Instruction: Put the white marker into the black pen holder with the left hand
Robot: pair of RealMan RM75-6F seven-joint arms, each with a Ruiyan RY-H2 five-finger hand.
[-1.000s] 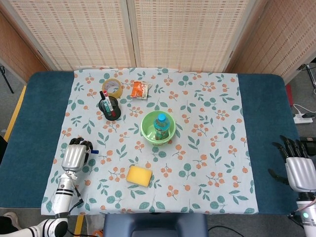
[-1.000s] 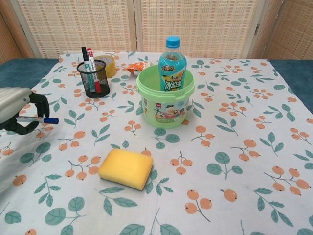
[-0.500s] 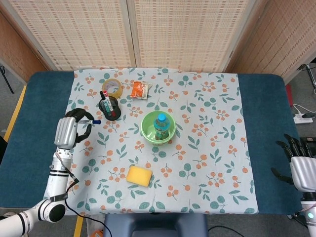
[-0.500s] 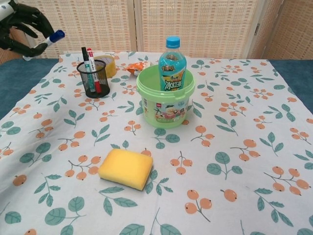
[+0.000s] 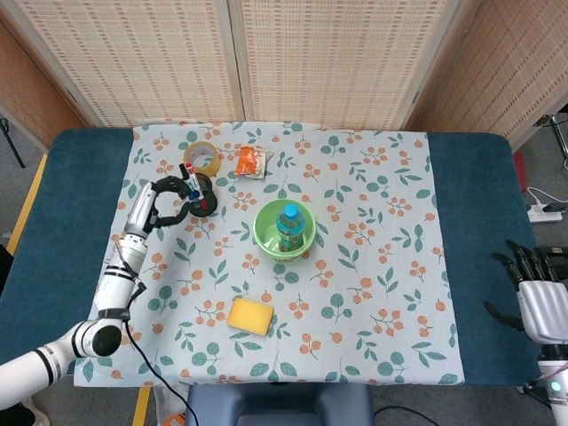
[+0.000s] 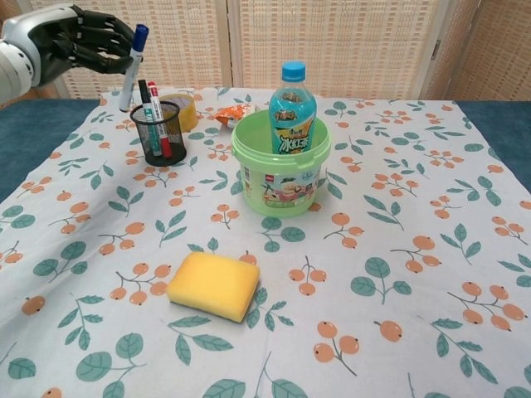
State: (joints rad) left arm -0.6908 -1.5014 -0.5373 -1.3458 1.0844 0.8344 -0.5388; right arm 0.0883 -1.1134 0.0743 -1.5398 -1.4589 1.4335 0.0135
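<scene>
While the left hand [image 6: 62, 43] was out over the cloth's left edge half a second ago, it now sits up beside the black pen holder [image 6: 158, 133], fingers curled around the white marker [image 6: 131, 68]. And look at the marker: it has swung from pointing sideways to nearly upright, blue cap on top, white end down, hanging above and just left of the holder's rim, not yet inside. From the head view the left hand [image 5: 164, 200] shows just left of the black pen holder [image 5: 200, 197], and the marker there is hard to pick out among the dark fingers. Two pens already stand in the mesh cup, one black and one red.

Over on the far side, the right hand [image 5: 535, 293] has barely shifted; it hangs off the table's right edge with its dark fingers spread and nothing in them. Its lower part is cut off by the frame, and the chest view does not show it at all.

Everything else stays put: the green bucket [image 6: 280, 170] with the blue-capped bottle [image 6: 291, 108] standing in it, the yellow sponge [image 6: 214, 285] on the floral cloth [image 6: 398, 249], and the tape roll [image 5: 201, 158] and orange packet [image 5: 250, 161] behind, both partly hidden in the chest view.
</scene>
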